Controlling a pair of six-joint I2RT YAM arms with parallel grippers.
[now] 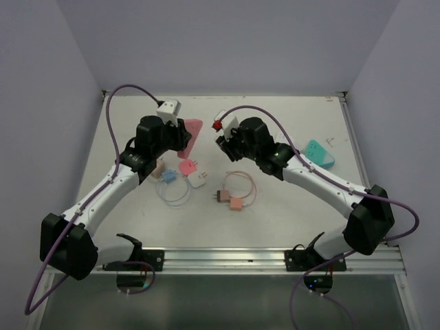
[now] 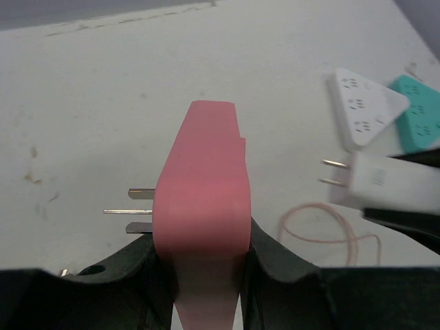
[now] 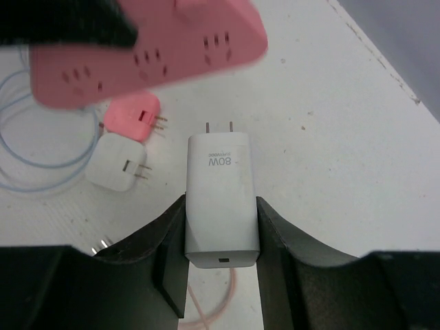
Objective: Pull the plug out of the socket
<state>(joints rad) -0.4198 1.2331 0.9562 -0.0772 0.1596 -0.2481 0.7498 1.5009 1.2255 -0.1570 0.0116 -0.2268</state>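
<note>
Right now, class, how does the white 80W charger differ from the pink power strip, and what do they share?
The white 80W charger is a small block with two bare prongs; the pink power strip is longer and carries rows of socket holes. The charger sits in the right gripper, the power strip in the left gripper. Shared: both are clamped between fingers, and they are apart, prongs out of the holes.

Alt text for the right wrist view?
The right gripper clamps a white 80W charger, its two prongs bare and clear of the pink power strip above. A pink adapter and a white adapter lie on the table.
</note>
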